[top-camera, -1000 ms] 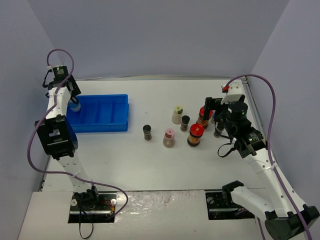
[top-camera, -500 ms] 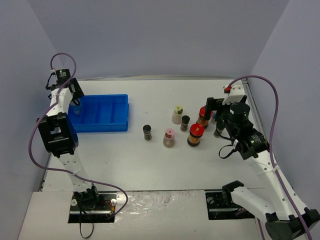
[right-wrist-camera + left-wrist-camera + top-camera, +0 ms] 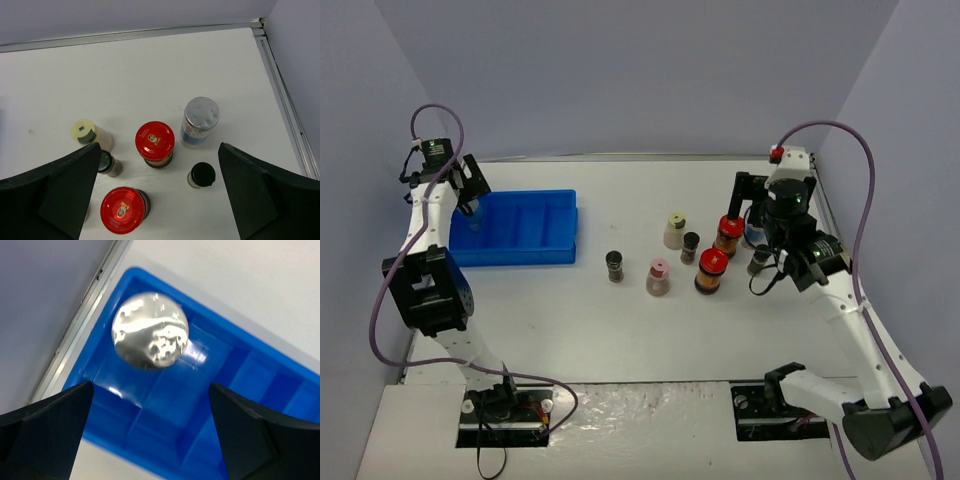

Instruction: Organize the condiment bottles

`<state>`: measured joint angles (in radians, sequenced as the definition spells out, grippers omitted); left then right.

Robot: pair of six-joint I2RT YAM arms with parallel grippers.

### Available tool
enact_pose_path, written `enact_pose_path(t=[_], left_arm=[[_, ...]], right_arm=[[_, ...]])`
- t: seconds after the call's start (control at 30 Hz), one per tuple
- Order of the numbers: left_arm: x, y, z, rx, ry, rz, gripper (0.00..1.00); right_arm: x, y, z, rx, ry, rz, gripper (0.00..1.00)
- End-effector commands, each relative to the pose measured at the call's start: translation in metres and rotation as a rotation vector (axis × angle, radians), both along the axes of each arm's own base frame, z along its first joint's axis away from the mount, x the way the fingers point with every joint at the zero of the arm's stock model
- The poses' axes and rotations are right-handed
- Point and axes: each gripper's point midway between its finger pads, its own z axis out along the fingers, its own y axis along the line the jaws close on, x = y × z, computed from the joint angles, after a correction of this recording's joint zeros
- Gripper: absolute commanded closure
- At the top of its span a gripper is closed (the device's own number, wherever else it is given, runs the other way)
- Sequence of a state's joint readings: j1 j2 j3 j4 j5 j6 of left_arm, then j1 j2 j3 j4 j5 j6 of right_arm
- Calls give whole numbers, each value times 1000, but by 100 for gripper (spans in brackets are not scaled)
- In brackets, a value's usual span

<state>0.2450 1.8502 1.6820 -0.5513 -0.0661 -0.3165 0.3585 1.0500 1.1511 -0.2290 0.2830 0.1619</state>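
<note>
A silver-lidded condiment bottle [image 3: 150, 330] stands in the end compartment of the blue tray [image 3: 165, 440], free of any grip. My left gripper [image 3: 150, 385] hangs open above it, over the tray's left end [image 3: 470, 192]. The other condiment bottles stand in a group right of centre: two red-lidded jars [image 3: 155, 141] [image 3: 122, 210], a silver-lidded one [image 3: 201, 115], a black-capped one [image 3: 202, 175], a yellow-green-capped one [image 3: 85, 132], a pink-capped one [image 3: 659, 274] and a black-capped one [image 3: 615, 264]. My right gripper [image 3: 160, 145] hovers open above this group [image 3: 748, 205], holding nothing.
The blue tray [image 3: 520, 252] lies at the table's left, with several compartments along its length. Grey walls close the table on three sides, and a metal rail [image 3: 285, 105] runs along its right edge. Another black-capped bottle [image 3: 107, 162] is half hidden by my right gripper's finger.
</note>
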Motion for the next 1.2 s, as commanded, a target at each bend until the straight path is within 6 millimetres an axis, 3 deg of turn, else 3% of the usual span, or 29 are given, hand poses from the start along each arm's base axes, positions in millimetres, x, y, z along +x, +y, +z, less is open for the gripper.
enact_pose_path(t=[0.0, 0.1, 0.13, 0.3, 0.4, 0.67, 0.77, 0.9, 1.03, 1.17], left_arm=[[-40, -47, 79, -39, -152, -83, 3], [-67, -90, 65, -67, -133, -190, 3], [-77, -111, 72, -66, -152, -244, 3], [-121, -172, 60, -90, -141, -431, 3], [-148, -194, 63, -87, -169, -508, 3], [-197, -190, 44, -75, -158, -527, 3], [-205, -188, 39, -71, -141, -529, 3], [-208, -188, 35, -69, -128, -533, 3], [-206, -188, 37, -71, -129, -535, 3], [-202, -189, 44, -70, -142, -535, 3]], right_arm=[[37, -29, -9, 29, 52, -230, 0], [60, -59, -22, 102, 99, -320, 0], [66, -66, -29, 110, 115, -348, 0], [94, -85, -71, 72, 211, -452, 0], [110, -86, -97, 78, 268, -468, 0], [119, -92, -151, 62, 379, -506, 1], [119, -91, -162, 67, 399, -500, 8], [114, -90, -171, 67, 422, -496, 25], [109, -91, -169, 64, 420, -494, 54], [112, -96, -133, 46, 341, -491, 84]])
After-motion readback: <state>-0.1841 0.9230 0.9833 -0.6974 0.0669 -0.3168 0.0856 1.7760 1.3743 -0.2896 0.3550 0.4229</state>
